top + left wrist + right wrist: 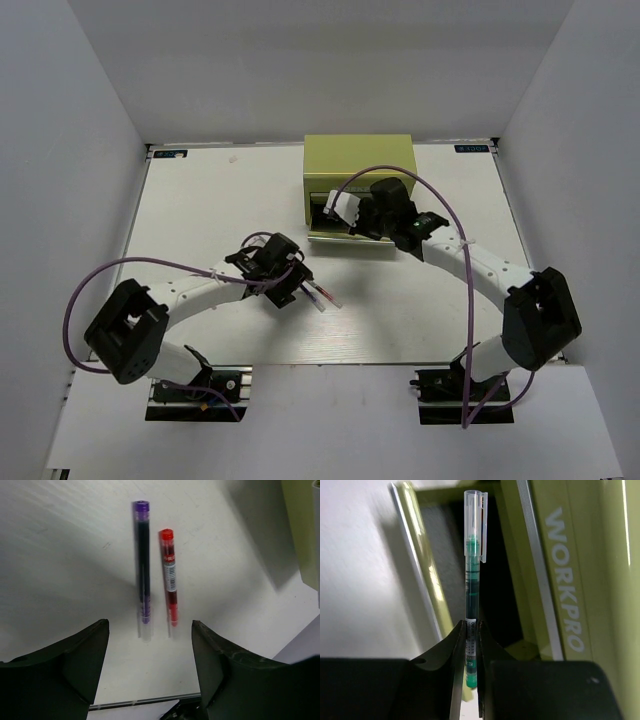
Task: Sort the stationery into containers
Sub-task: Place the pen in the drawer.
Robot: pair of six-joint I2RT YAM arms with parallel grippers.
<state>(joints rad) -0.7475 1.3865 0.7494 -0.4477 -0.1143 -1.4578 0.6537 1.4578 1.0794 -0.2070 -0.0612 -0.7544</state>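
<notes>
The yellow-green chest [360, 160] stands at the back middle, with a drawer [335, 236] pulled open toward me. My right gripper [338, 214] hangs over that drawer, shut on the dark green pen [472, 580]. The pen's clear cap points over the drawer's dark inside [495, 590], beside the chest's lettered front [565, 580]. My left gripper [150, 630] is open and empty, just short of the dark purple pen [143, 565] and the red-pink pen [170, 580]. These lie side by side on the table [322, 296]. The light blue pen is out of view.
White table [200, 200] inside white walls. The chest's side shows at the top right of the left wrist view [300, 525]. The table's near edge lies just behind the left gripper's fingers [140, 702]. Purple cables loop over both arms.
</notes>
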